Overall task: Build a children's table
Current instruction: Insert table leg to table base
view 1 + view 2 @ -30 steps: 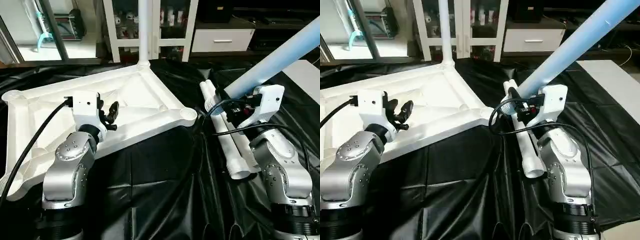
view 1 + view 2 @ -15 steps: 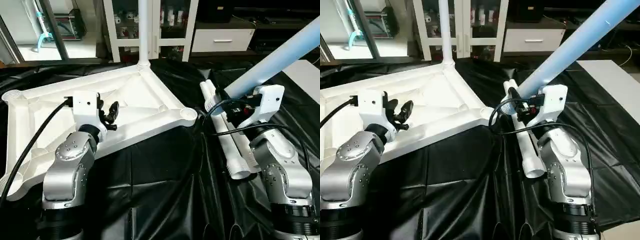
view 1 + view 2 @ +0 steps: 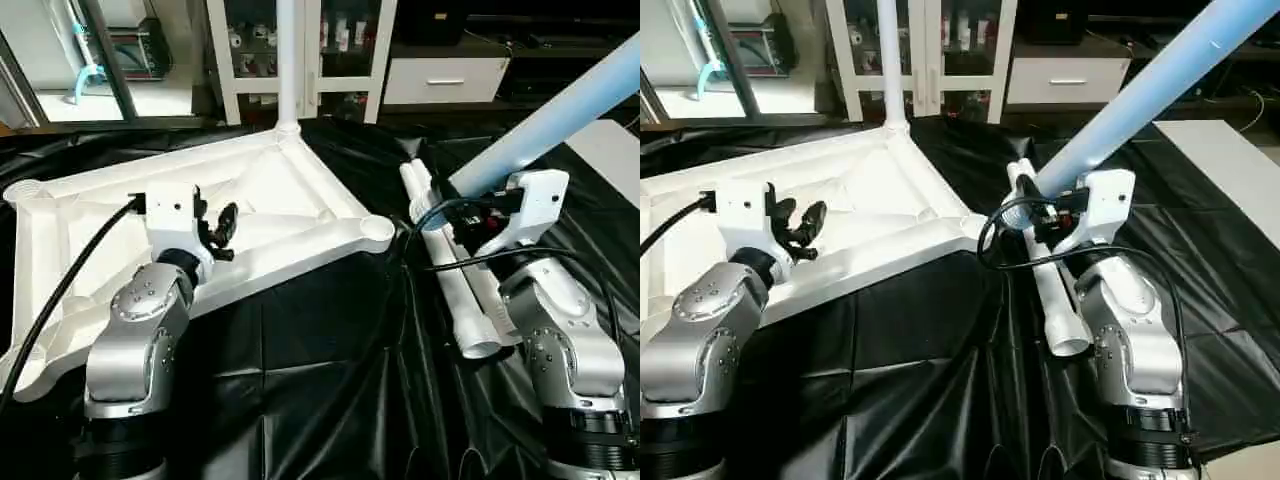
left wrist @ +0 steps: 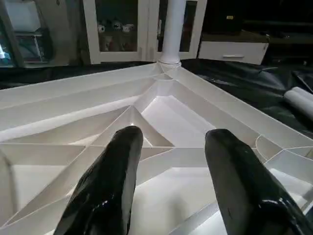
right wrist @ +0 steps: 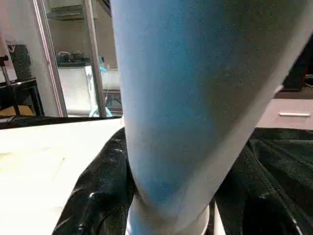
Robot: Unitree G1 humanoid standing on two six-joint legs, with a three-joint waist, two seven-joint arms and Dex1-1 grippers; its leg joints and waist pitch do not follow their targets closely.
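**Leg Held Beside the Upturned Tabletop**

On the black sheet (image 3: 320,340), the tabletop (image 3: 270,190) lay ribs-up, one leg (image 3: 288,60) standing in its far corner. The left gripper (image 3: 215,225) hovered above it, fingers apart and empty. The right gripper (image 3: 1045,215) clasped a slanted leg (image 3: 1140,95) above two spare legs (image 3: 462,290).

A crinkled black plastic sheet (image 3: 320,340) covered the work surface. Behind it stood a white cabinet with glass doors (image 3: 345,50), small items on its shelves. To its right sat a low white drawer unit (image 3: 445,78) under a dark shelf. On the left, a dark metal frame (image 3: 110,60) crossed a pale floor (image 3: 130,102).
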